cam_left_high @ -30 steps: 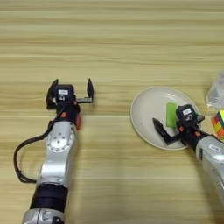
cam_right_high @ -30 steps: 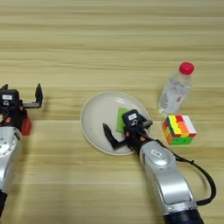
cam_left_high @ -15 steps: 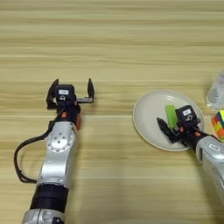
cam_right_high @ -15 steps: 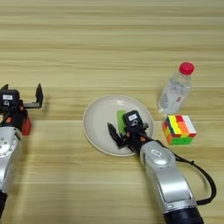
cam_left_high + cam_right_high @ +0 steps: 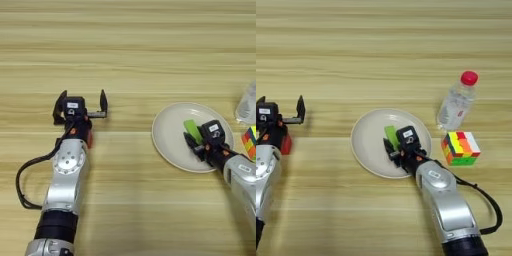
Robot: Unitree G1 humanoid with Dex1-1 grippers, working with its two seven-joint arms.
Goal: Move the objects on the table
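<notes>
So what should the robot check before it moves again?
1. Green block on the plate: ok.
2. Right gripper over the plate, at the green block: ok.
3. Right jaws actually gripping the block: ok.
4. Left gripper jaws open and holding nothing: ok.
5. Red block free to grab: not ok, the left arm mostly hides it.
6. Cube and bottle standing apart from the plate: ok.

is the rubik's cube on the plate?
No. The Rubik's cube sits on the bare table, apart from the plate and to its right, below the bottle.
</notes>
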